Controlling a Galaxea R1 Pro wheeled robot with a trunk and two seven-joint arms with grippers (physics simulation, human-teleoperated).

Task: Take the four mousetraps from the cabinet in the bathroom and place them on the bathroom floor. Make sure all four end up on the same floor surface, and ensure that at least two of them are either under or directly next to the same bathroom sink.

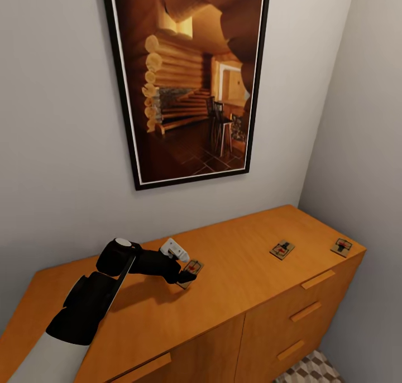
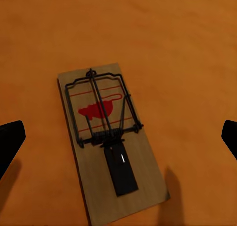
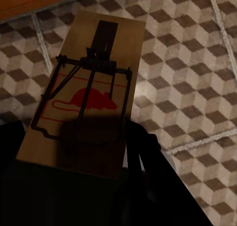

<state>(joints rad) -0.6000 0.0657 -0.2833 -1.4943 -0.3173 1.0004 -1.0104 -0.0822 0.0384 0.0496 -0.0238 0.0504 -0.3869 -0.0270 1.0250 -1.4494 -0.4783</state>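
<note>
Left claw [image 1: 188, 276] hangs released over a mousetrap [image 1: 192, 269] near the middle of the cabinet [image 1: 234, 310] top, fingertips [image 2: 10, 142] spread either side without touching. I see two more mousetraps [image 1: 282, 250] toward the right end, one [image 1: 341, 247] at the right edge. Right claw [image 3: 98, 186] is grasping a fourth mousetrap [image 3: 89, 92] above the bathroom floor [image 3: 187, 63].

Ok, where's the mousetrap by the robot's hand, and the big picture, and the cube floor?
mousetrap [image 2: 106, 137]: left wrist view, middle of its wooden plate.
framed picture [image 1: 192, 81]: head view, middle of the cabin scene.
bathroom floor [image 3: 197, 77]: right wrist view, a bare cube-pattern tile.
</note>
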